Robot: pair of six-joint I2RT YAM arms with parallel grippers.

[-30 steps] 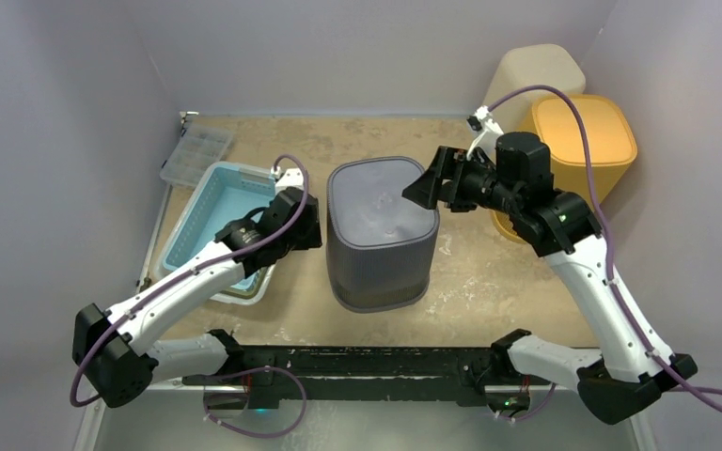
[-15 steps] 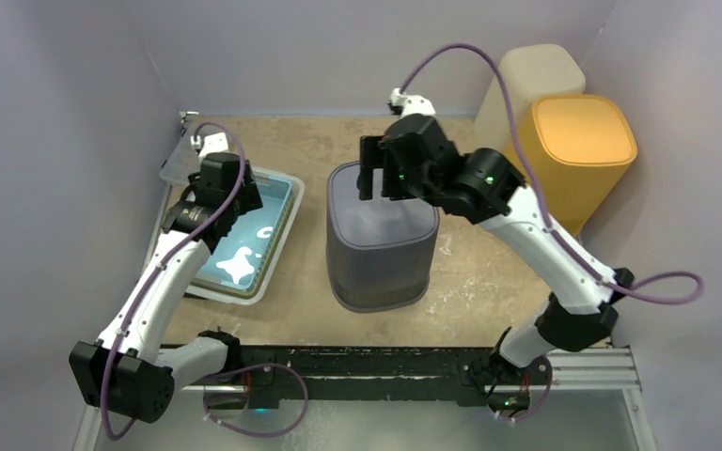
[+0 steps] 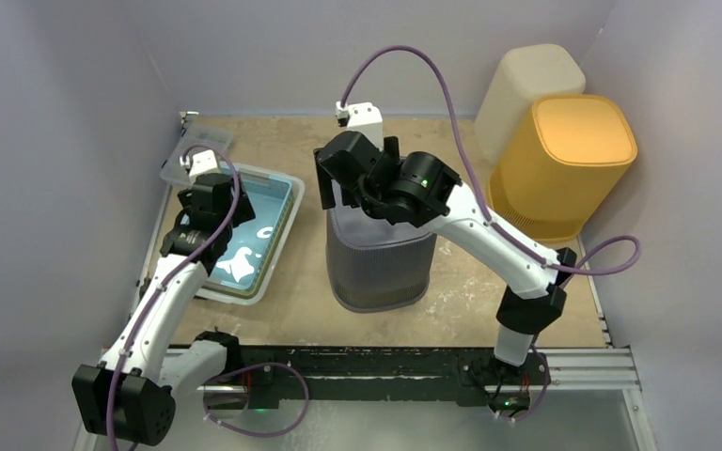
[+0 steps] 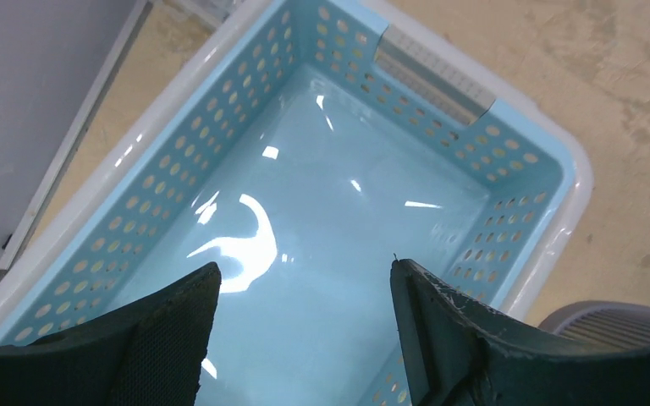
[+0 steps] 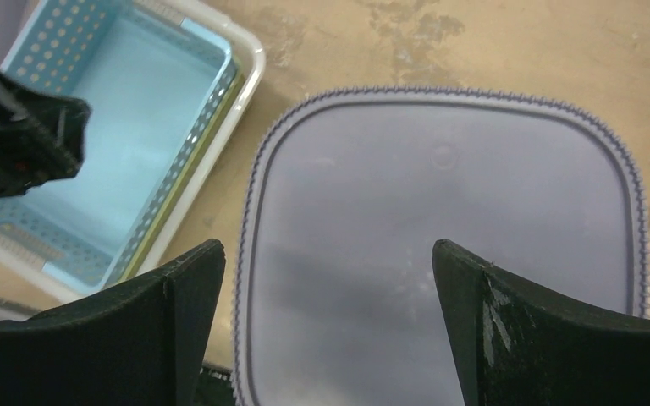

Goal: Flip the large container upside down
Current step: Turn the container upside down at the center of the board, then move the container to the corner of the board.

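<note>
Evidently the grey ribbed container [image 3: 381,268] stands just right of the blue basket [image 4: 508,169], seemingly flat base up. Our right gripper [image 5: 326,254] hovers spread and empty above it, while our left gripper [image 4: 305,271] gapes over the basket. We judge the container light, stiff and slick, best squeezed between both arms at opposite walls.

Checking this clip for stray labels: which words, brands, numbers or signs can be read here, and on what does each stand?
No text can be read in any view.
The grey container, blue basket, yellow bin and beige bin show no print.
The round moulded mark on the grey container's upturned base shows no legible characters.
</note>
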